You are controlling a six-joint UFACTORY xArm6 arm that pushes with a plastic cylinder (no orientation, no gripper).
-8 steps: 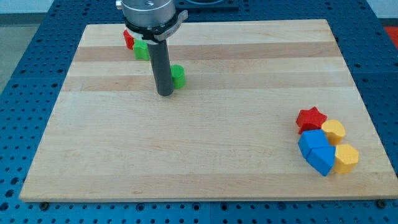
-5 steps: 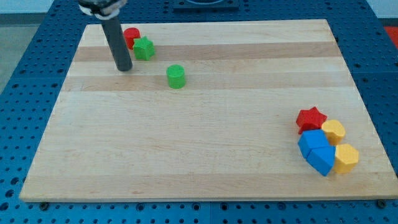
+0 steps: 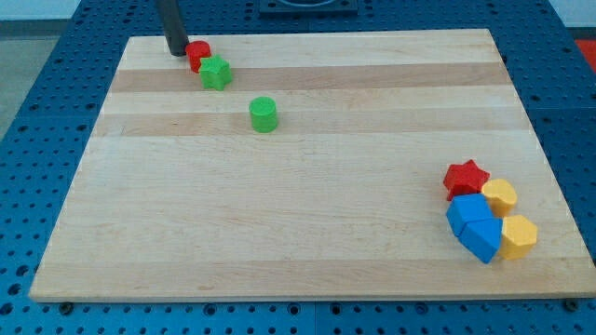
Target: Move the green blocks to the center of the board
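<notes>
A green star block (image 3: pixel 216 73) lies near the board's top left, touching a red block (image 3: pixel 197 54) just above and left of it. A green cylinder block (image 3: pixel 264 114) stands alone lower right of the star. My tip (image 3: pixel 177 52) rests at the board's top left edge, just left of the red block, up-left of both green blocks.
At the view's right, a cluster sits near the board's right edge: a red star (image 3: pixel 465 177), two yellow blocks (image 3: pixel 501 196) (image 3: pixel 518 237) and two blue blocks (image 3: pixel 466 212) (image 3: pixel 483 238). The wooden board (image 3: pixel 307 233) lies on a blue perforated table.
My tip moved from beside the green cylinder leftward, then up to the board's top left by the red block. The blocks have not visibly moved.
</notes>
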